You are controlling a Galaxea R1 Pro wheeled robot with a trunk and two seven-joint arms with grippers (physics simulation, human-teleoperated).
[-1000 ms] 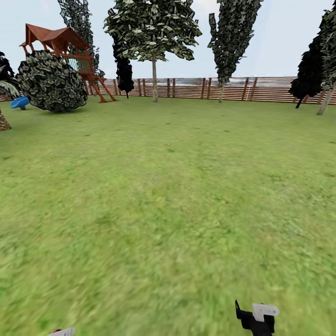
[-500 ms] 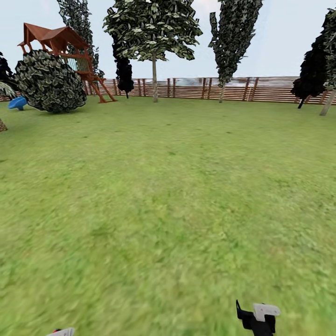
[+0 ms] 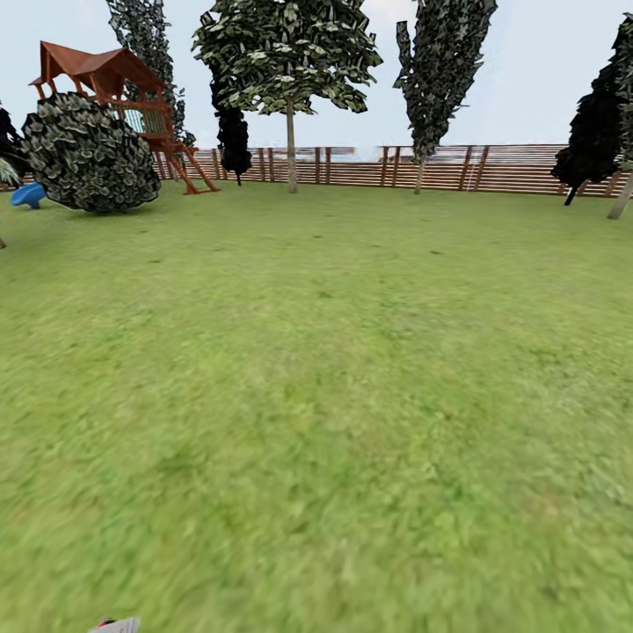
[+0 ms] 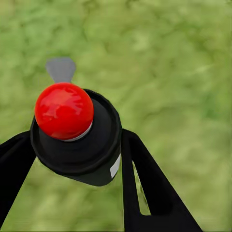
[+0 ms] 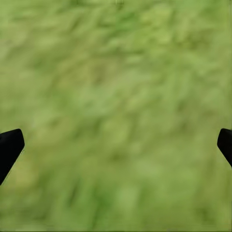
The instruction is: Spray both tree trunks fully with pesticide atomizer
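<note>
A pesticide atomizer (image 4: 77, 137) sits between the two black fingers (image 4: 154, 188) of the left gripper (image 4: 72, 159), which are closed against its sides in the left wrist view; it is a black cylindrical body topped by a glossy red ball cap, with a small grey tab poking out beyond the ball and a pale label patch on its side. Whether it holds any liquid cannot be told. Behind it is blurred green grass. In the head view a small white and red scrap, probably the top of the same atomizer (image 3: 114, 626), shows at the lower left edge of the frame. The right gripper (image 5: 116, 145) is spread wide, its two dark fingertips (image 5: 9, 147) at opposite edges of the right wrist view with nothing between them but blurred grass. The head view looks out over a wide green lawn (image 3: 334, 369) that takes up most of the frame. A brown slatted wooden fence (image 3: 492, 167) runs across the upper part. At the upper left stands a wooden play tower (image 3: 110, 79) with a reddish roof, a round leafy bush (image 3: 88, 154) in front of it and a small blue object (image 3: 26, 195) at the left edge. A tree (image 3: 290, 53) with a slim pale trunk rises at upper centre, a narrow tree (image 3: 440, 61) stands to its right, and dark trees (image 3: 593, 132) stand at the upper right.
</note>
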